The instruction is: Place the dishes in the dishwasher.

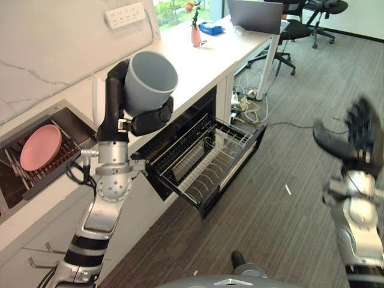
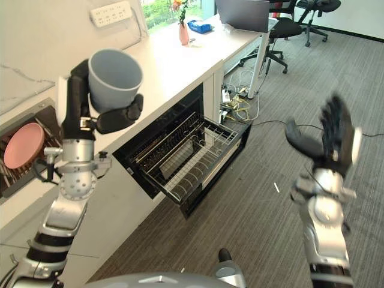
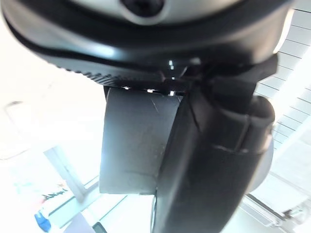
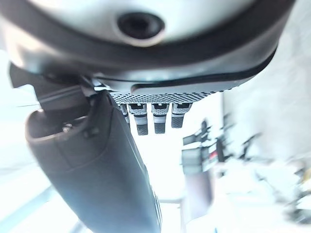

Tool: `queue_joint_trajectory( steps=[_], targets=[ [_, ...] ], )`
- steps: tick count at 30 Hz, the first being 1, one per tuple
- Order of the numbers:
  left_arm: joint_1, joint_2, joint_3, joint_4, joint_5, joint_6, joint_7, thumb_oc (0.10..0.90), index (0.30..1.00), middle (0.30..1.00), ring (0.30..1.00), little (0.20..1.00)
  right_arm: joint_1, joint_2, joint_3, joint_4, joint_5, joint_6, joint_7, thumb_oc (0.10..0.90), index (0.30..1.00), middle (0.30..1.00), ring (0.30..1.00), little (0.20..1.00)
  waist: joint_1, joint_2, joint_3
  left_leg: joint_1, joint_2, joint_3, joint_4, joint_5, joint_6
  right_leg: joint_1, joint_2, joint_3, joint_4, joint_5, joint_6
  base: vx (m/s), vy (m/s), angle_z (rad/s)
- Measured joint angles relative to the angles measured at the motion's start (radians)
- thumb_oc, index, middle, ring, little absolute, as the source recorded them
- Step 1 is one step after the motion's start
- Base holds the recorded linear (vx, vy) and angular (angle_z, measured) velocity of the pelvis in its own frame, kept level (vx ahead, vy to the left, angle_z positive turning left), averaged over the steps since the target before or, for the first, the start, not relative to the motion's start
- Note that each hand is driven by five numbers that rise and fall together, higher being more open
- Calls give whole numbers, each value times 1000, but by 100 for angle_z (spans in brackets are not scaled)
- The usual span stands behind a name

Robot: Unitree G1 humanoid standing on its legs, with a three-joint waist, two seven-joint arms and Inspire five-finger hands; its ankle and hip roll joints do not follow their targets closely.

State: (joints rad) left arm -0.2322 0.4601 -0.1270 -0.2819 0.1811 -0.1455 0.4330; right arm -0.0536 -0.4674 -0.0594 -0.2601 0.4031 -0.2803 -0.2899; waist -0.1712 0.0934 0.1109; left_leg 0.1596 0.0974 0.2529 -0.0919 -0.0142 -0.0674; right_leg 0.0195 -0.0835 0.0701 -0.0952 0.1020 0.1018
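Our left hand is raised above the white counter, its fingers and thumb curled round a grey cup that tilts with its mouth facing up and outward. Left of it, in a recessed sink, we see a pink plate lying on a wire rack. Below the counter the dishwasher is open, its wire basket pulled out over the floor. Further right, our right hand hangs in the air well apart from the dishwasher, fingers spread straight and holding nothing.
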Motion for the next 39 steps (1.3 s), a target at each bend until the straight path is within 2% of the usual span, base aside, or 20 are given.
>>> queue_joint_trajectory(
  steps=[4,6,9,10,14,20,22,26,34,39],
  targets=[
    [-78,-4,-130,43,3,1,-44,400,300,300,300,300,-101,17,256,-28,31,0,140,800,900,900,900,900,28,-2,-2,11,16,-13,0,3,-5,17,14,-10,-2,-3,-6,3,-12,6],
    [-78,-9,-143,49,3,1,-48,400,300,300,300,300,-99,34,286,-19,36,20,152,800,900,900,900,900,38,-2,-2,11,17,-15,0,3,-5,18,15,-13,-2,-4,-6,-48,-28,6],
    [-100,-38,-164,129,2,9,-48,400,300,300,300,300,-100,86,352,42,111,57,152,800,900,900,900,900,60,-2,-2,10,14,-18,0,3,-6,19,10,-19,-3,-7,-2,3,-3,3],
    [-100,-38,-171,142,2,22,-48,400,300,300,300,300,-100,85,362,42,111,74,156,800,900,900,900,900,60,-2,-2,7,13,-21,0,3,-6,18,8,-21,-3,-7,-2,-43,-14,6],
    [-100,-39,-188,163,3,27,-48,400,300,300,300,300,-100,95,365,42,116,75,156,800,900,900,900,900,61,-2,-2,4,13,-25,0,5,-7,18,8,-26,-2,-7,-2,-11,-4,2],
    [-100,-43,-216,164,6,27,-39,400,300,300,300,300,-100,125,368,42,197,73,154,800,900,900,900,900,59,-1,-2,4,14,-32,0,5,-7,23,8,-34,-2,-4,-6,-3,4,4],
    [-109,-44,-234,185,18,28,-28,400,300,300,300,300,-99,122,400,41,261,70,154,800,900,900,900,900,57,0,-3,6,14,-46,0,7,-6,32,7,-45,-3,-5,-6,0,1,14],
    [-110,-43,-260,207,27,28,-26,400,300,300,300,300,-100,113,433,41,292,70,166,800,900,900,900,900,67,3,-4,6,13,-57,0,10,-7,36,4,-57,-3,-8,-3,-3,2,9],
    [-110,-43,-270,208,31,28,-27,400,300,300,300,300,-100,110,435,41,306,70,166,800,900,900,900,900,72,4,-5,3,8,-66,0,14,-4,39,-1,-64,-3,-7,-4,-9,3,2],
    [-110,-36,-287,211,110,31,-17,400,300,300,300,300,-98,102,447,43,307,70,161,800,900,900,900,900,73,4,-5,3,8,-66,0,15,-4,39,-1,-65,-3,-5,-6,0,0,0]
  ],
)
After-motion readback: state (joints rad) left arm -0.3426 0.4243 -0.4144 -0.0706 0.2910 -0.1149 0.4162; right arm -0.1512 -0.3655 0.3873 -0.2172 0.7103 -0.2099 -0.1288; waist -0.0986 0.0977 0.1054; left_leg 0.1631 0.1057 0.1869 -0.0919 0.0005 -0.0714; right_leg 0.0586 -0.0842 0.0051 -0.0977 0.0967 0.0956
